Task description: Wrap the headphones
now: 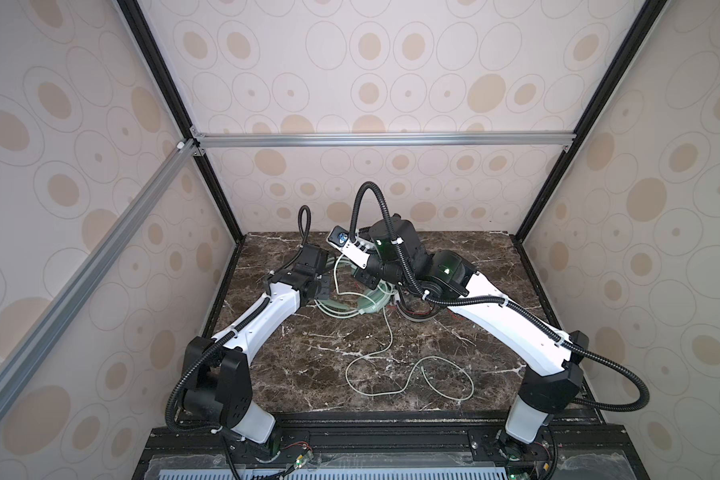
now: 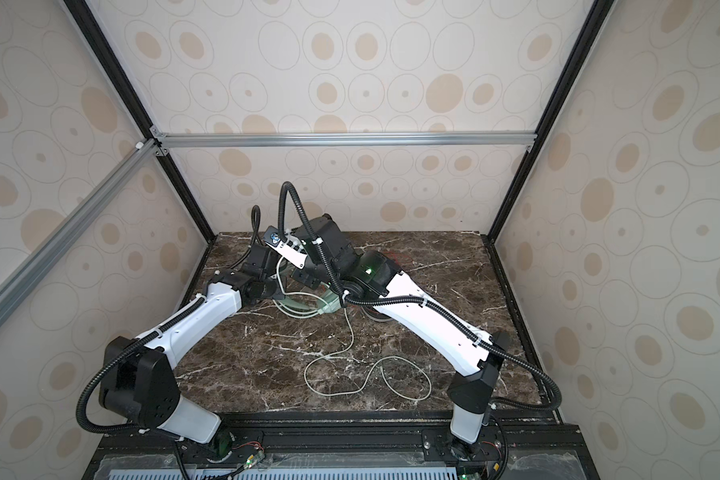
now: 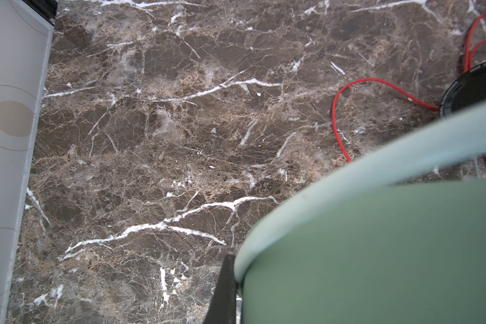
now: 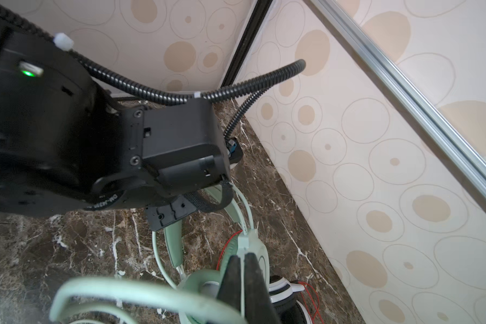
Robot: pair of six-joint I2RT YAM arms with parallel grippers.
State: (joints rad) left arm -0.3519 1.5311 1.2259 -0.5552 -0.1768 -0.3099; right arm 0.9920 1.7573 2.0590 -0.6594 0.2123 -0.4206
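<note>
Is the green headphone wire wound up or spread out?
Mostly spread out. In both top views the green wire trails from the green headphones in loose loops across the table.

You work in a purpose-built robot test booth, not a home. A brown marble-print tabletop (image 1: pixel 300 374) lies beneath your jaws. Panels (image 1: pixel 391 62) papered with beige ovals close in behind and beside them on aluminium frame bars (image 1: pixel 383 139). Nearer you than the jaws, a black mounting rail (image 1: pixel 391 432) carries both arms.
</note>
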